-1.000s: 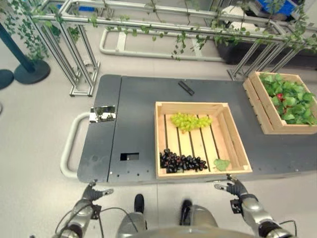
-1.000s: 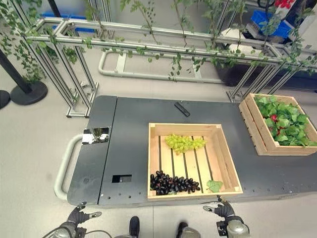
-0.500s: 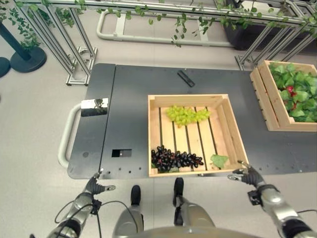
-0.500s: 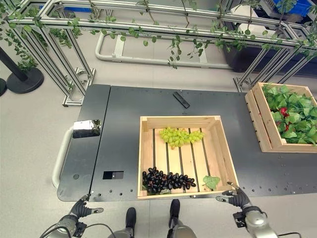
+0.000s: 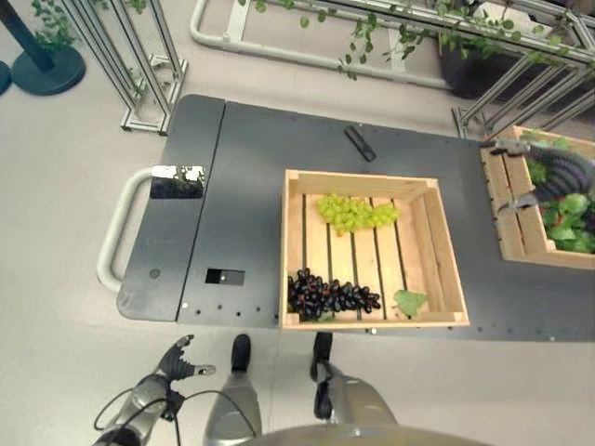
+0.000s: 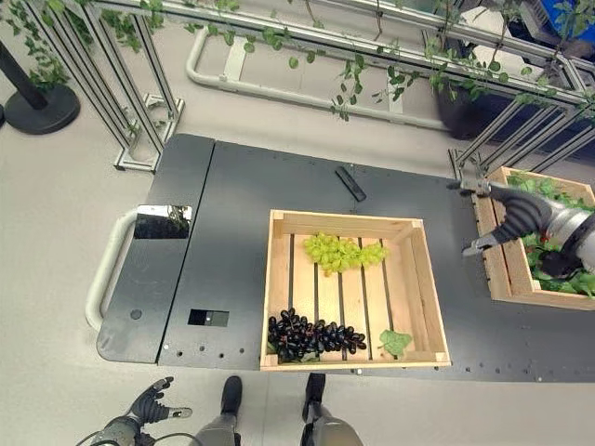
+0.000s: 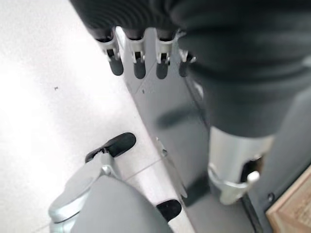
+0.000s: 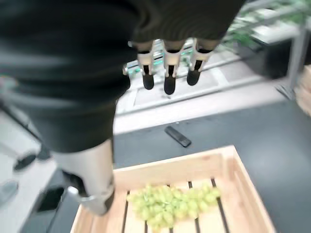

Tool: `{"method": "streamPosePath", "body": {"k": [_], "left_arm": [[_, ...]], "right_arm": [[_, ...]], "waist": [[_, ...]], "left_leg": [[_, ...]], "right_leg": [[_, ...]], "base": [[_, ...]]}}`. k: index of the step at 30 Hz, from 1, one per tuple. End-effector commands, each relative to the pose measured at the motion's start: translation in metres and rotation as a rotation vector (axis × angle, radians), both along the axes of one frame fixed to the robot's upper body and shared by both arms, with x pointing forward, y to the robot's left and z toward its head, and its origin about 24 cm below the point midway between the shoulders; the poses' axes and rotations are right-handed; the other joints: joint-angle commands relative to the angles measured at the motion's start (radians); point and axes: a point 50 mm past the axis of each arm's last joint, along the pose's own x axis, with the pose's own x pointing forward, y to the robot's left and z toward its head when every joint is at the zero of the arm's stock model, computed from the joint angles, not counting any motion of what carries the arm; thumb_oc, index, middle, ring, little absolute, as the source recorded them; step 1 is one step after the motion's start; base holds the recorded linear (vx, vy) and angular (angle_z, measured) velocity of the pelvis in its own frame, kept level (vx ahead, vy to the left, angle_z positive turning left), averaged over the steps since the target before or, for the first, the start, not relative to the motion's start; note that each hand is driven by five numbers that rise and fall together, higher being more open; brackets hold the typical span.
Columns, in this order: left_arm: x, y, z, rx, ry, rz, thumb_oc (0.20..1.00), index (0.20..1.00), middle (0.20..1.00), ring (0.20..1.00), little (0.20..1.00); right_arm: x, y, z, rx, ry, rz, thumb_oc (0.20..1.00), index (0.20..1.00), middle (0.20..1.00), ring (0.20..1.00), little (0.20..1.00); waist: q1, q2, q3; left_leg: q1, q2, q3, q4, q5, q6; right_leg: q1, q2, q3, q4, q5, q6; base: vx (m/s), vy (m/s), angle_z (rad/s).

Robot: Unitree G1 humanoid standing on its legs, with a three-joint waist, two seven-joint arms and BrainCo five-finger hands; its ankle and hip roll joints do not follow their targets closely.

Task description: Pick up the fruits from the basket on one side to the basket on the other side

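Note:
A light wooden crate [image 5: 449,271] sits mid-platform with a green grape bunch [image 5: 354,212] at its far end, a black grape bunch [image 5: 331,295] at its near end and one loose leaf [image 5: 409,301]. A second wooden crate [image 6: 496,263] packed with green leaves stands at the right. My right hand [image 6: 517,216] hovers open over that crate's left rim, holding nothing. Its wrist view looks past straight fingers [image 8: 167,83] to the green grapes [image 8: 169,202]. My left hand [image 5: 173,360] hangs open, low by the platform's near left corner.
The crates rest on a dark grey cart platform [image 5: 244,195] with a pale handle [image 5: 109,236] at its left end. A small black remote-like bar [image 5: 360,143] lies behind the middle crate. Metal frames with vines [image 6: 307,37] stand beyond the platform.
My right hand has risen from the middle crate's near right corner and swung right and away, to the leafy crate's left rim. The left hand stays low. The camera has shifted.

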Motion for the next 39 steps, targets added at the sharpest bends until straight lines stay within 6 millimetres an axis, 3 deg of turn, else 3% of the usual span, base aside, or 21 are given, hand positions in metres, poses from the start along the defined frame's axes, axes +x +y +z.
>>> {"method": "streamPosePath", "body": {"k": [1, 7, 9, 19, 28, 34, 39], "left_arm": [[-0.001, 0.017, 0.011, 0.037, -0.030, -0.011, 1.000, 1.000, 1.000, 1.000, 1.000], [0.000, 0.026, 0.016, 0.074, -0.023, -0.022, 1.000, 1.000, 1.000, 1.000, 1.000], [0.005, 0.033, 0.022, 0.101, -0.032, -0.025, 1.000, 1.000, 1.000, 1.000, 1.000], [0.019, 0.032, 0.030, 0.110, -0.070, -0.042, 1.000, 1.000, 1.000, 1.000, 1.000], [0.042, 0.028, 0.039, 0.107, -0.129, -0.018, 1.000, 1.000, 1.000, 1.000, 1.000], [0.050, 0.024, 0.042, 0.091, -0.170, 0.011, 1.000, 1.000, 1.000, 1.000, 1.000], [0.054, 0.018, 0.042, 0.078, -0.197, 0.023, 1.000, 1.000, 1.000, 1.000, 1.000]], "right_arm": [[0.001, 0.010, 0.030, 0.012, -0.101, 0.055, 1.000, 1.000, 1.000, 1.000, 1.000], [0.007, 0.027, 0.050, -0.053, -0.153, 0.108, 1.000, 1.000, 1.000, 1.000, 1.000], [0.012, 0.045, 0.051, -0.097, -0.137, 0.170, 1.000, 1.000, 1.000, 1.000, 1.000], [0.032, 0.097, 0.033, -0.169, -0.048, 0.336, 1.000, 1.000, 1.000, 1.000, 1.000], [0.057, 0.138, 0.046, -0.135, -0.161, 0.391, 1.000, 1.000, 1.000, 1.000, 1.000], [0.065, 0.142, 0.053, -0.128, -0.211, 0.367, 1.000, 1.000, 1.000, 1.000, 1.000], [0.078, 0.137, 0.048, -0.059, -0.219, 0.315, 1.000, 1.000, 1.000, 1.000, 1.000]], "waist": [[0.008, -0.034, -0.005], [0.025, -0.068, 0.014], [0.040, -0.086, 0.026], [0.059, -0.095, 0.065], [0.088, -0.066, 0.153], [0.089, -0.046, 0.206], [0.079, -0.026, 0.206]], "left_leg": [[-0.017, 0.020, 0.022, 0.041, -0.005, -0.038], [-0.029, 0.030, 0.019, 0.043, -0.001, -0.042], [-0.035, 0.035, 0.015, 0.041, 0.004, -0.045], [-0.061, 0.037, -0.003, 0.043, 0.011, -0.045], [-0.128, 0.030, -0.018, 0.096, 0.010, -0.042], [-0.172, 0.030, -0.025, 0.120, 0.015, -0.041], [-0.251, 0.025, -0.031, 0.137, 0.024, -0.040]], "right_leg": [[0.000, -0.046, 0.016, 0.134, -0.065, 0.114], [-0.009, -0.031, 0.020, 0.128, -0.065, 0.109], [-0.011, -0.024, 0.021, 0.122, -0.066, 0.106], [-0.024, -0.011, 0.014, 0.119, -0.070, 0.097], [-0.068, -0.011, 0.017, 0.145, -0.080, 0.086], [-0.107, -0.013, 0.018, 0.163, -0.083, 0.080], [-0.187, -0.008, 0.019, 0.183, -0.084, 0.075]], "base": [[0.00, 0.000, 0.00], [0.00, -0.027, -0.02], [0.01, -0.050, 0.03], [0.00, -0.017, 0.04], [-0.03, -0.001, 0.04], [-0.06, -0.002, 0.07], [-0.05, 0.004, 0.01]]}}
